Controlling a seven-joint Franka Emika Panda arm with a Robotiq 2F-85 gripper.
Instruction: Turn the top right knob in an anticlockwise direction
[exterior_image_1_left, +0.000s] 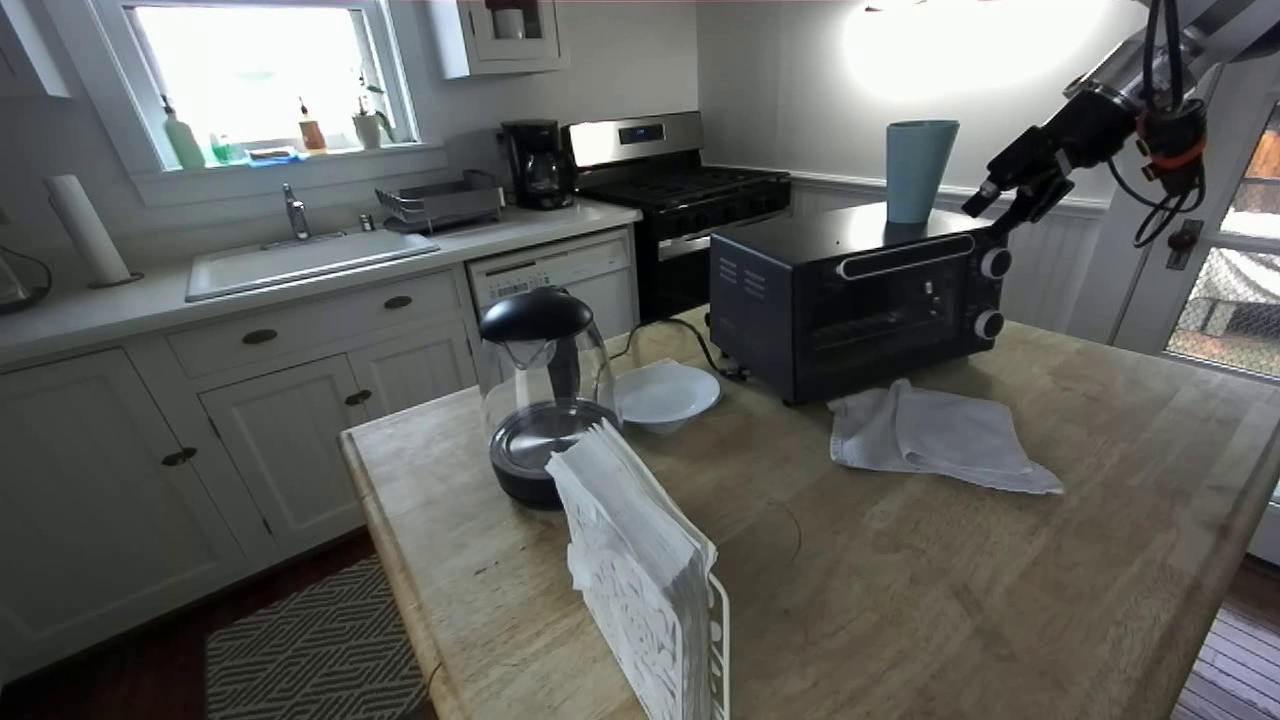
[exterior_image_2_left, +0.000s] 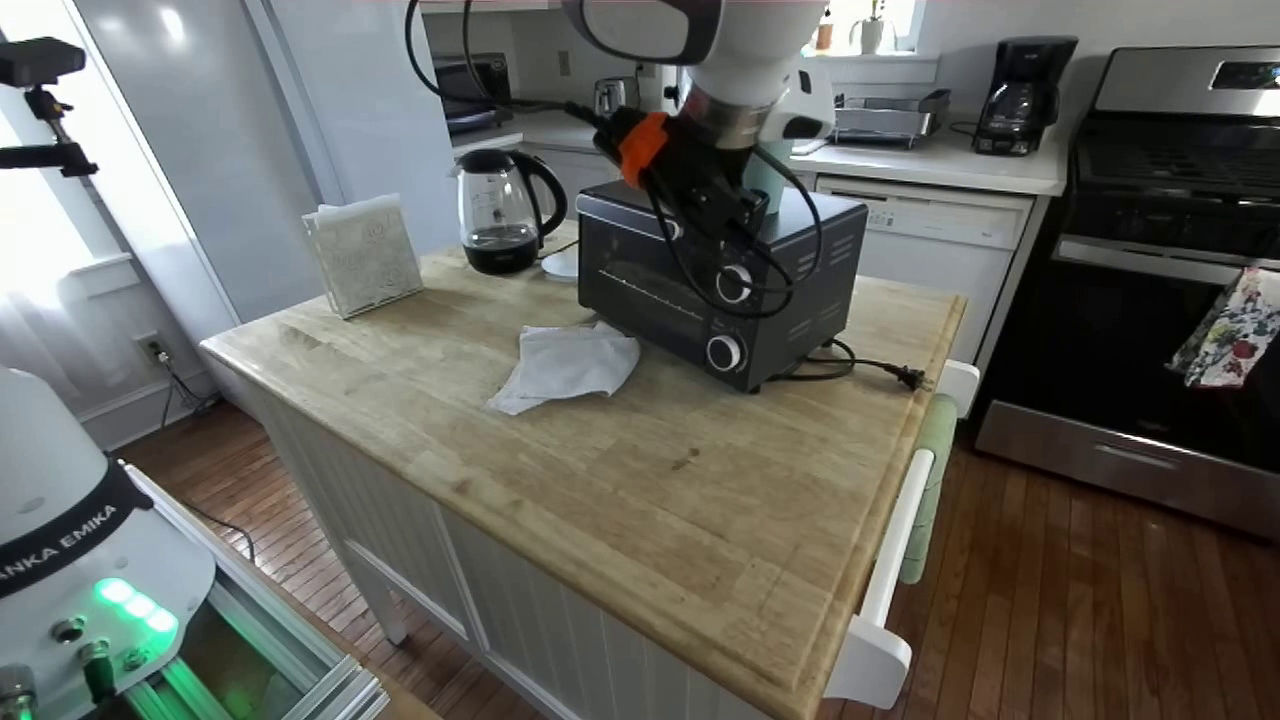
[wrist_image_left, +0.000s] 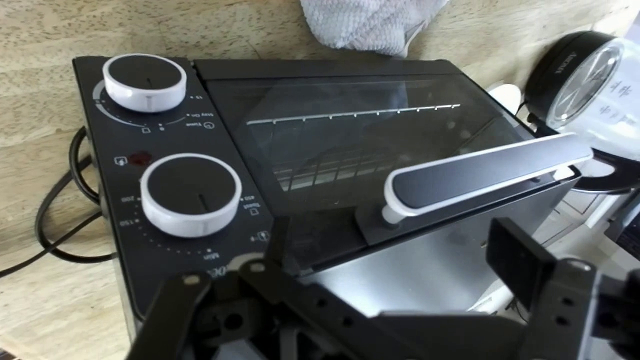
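A black toaster oven (exterior_image_1_left: 850, 300) stands on the wooden table; it also shows in an exterior view (exterior_image_2_left: 650, 290). Its right panel has two white-rimmed knobs. The upper knob (exterior_image_1_left: 996, 263) also shows in an exterior view (exterior_image_2_left: 733, 283) and in the wrist view (wrist_image_left: 191, 192), where the oven appears upside down. The lower knob (wrist_image_left: 145, 82) is farther from me. My gripper (exterior_image_1_left: 992, 212) is by the oven's upper front right corner, above the upper knob; it also shows in an exterior view (exterior_image_2_left: 740, 225). In the wrist view its fingers (wrist_image_left: 395, 245) are wide apart and empty. Neither finger visibly touches a knob.
A blue cup (exterior_image_1_left: 915, 170) stands on the oven top. The door handle (wrist_image_left: 485, 175) sticks out beside the knobs. A white cloth (exterior_image_1_left: 930, 440) lies before the oven. A glass kettle (exterior_image_1_left: 550, 400), white plate (exterior_image_1_left: 665, 393) and napkin holder (exterior_image_1_left: 640, 590) stand on the table.
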